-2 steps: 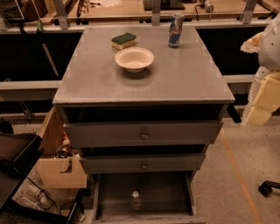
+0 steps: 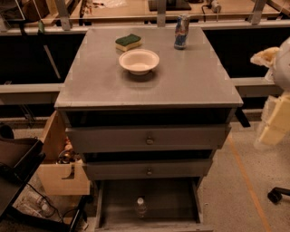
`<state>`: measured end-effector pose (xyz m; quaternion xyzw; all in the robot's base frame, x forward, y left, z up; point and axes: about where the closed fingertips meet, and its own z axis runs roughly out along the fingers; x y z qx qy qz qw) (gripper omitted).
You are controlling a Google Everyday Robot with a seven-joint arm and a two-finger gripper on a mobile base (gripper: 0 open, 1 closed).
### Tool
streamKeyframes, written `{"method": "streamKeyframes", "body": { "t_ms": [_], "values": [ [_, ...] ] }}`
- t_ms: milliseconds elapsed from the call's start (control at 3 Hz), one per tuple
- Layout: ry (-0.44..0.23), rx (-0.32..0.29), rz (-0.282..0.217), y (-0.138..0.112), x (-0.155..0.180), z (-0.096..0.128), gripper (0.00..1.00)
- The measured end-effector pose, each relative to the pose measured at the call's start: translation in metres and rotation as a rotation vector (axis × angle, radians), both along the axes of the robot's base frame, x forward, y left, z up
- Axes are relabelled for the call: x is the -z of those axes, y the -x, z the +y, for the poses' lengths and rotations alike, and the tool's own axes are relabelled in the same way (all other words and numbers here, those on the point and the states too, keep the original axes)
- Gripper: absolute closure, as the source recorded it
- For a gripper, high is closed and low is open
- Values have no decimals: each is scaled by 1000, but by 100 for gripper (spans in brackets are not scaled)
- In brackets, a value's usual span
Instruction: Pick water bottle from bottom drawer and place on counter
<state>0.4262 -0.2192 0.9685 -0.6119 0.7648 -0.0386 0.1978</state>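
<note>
The water bottle [image 2: 141, 207], clear with a white cap, stands upright near the front middle of the open bottom drawer [image 2: 172, 201] at the foot of the grey cabinet. The counter [image 2: 190, 77] is the cabinet's flat grey top. My gripper [image 2: 274, 129] shows as cream-coloured parts at the right edge of the view, beside the cabinet and higher than its top. It is far from the bottle and holds nothing that I can see.
On the counter stand a white bowl [image 2: 139, 60], a green-and-yellow sponge [image 2: 128, 42] and a blue-and-silver drink can [image 2: 181, 31]. Two knobbed drawer fronts [image 2: 148, 139] jut out above the bottom drawer. A cardboard box [image 2: 61, 167] and a black cart [image 2: 18, 167] stand at the left. A wooden workbench [image 2: 136, 11] runs behind.
The cream arm parts at the right edge have moved slightly lower. The bottle, the drawer and the things on the counter have not moved.
</note>
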Motion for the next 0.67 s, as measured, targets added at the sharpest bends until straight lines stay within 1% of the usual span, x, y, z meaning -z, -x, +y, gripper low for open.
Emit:
{"method": "streamKeyframes", "body": {
  "t_ms": [333,667],
  "values": [
    [-68,-48,-33,21,39,-11,0],
    [-157,-81,-45,38,79,-26,0]
  ]
}}
